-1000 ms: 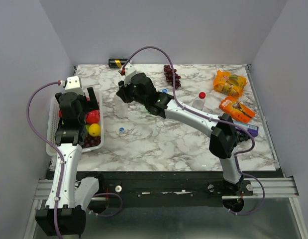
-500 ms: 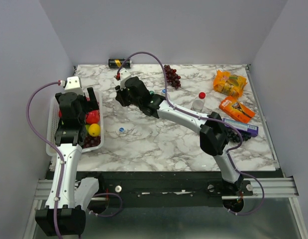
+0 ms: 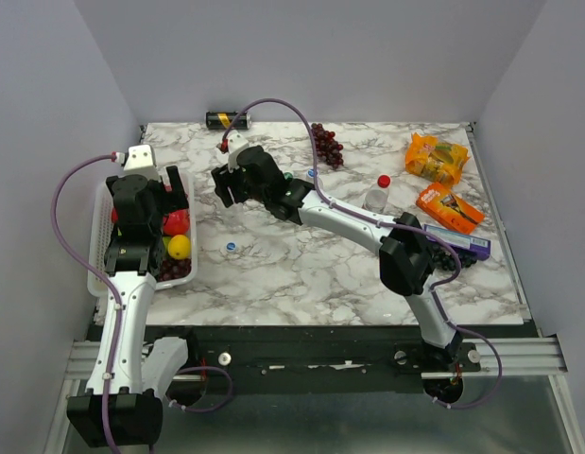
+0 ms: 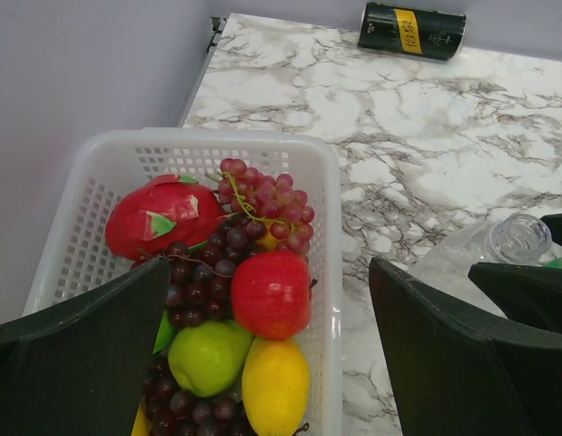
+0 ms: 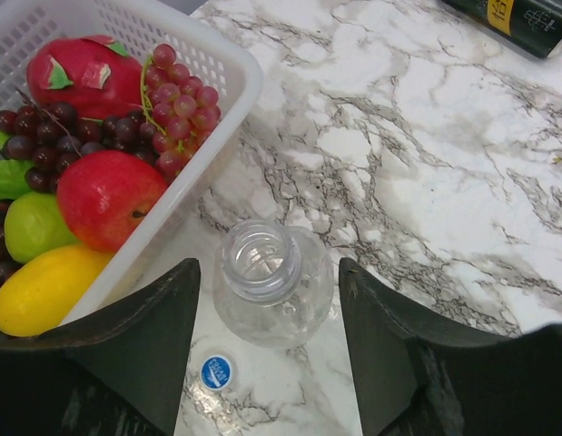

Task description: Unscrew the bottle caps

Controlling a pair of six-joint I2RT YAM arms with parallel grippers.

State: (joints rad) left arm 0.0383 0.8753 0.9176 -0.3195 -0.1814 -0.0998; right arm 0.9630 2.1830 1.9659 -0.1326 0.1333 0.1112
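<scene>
A clear bottle [image 5: 273, 282] stands upright on the marble with its mouth uncapped, between the fingers of my right gripper [image 5: 269, 268], which is open with a gap on each side. A blue cap [image 5: 216, 371] lies loose on the table by the bottle, also seen from above as the blue cap [image 3: 231, 247]. In the top view my right gripper [image 3: 226, 187] hangs next to the basket. Another clear bottle with a red cap [image 3: 377, 194] stands mid-table. My left gripper [image 4: 271, 354] is open above the fruit basket, empty.
The white basket [image 3: 101, 236] of fruit sits at the left edge, close to the uncapped bottle. A black-and-gold can [image 3: 224, 119] lies at the back. Grapes [image 3: 327, 144] and orange snack packs [image 3: 436, 156] lie at the back right.
My right arm has moved down a little, and its jaws have opened off the clear bottle. The left arm has not moved.
</scene>
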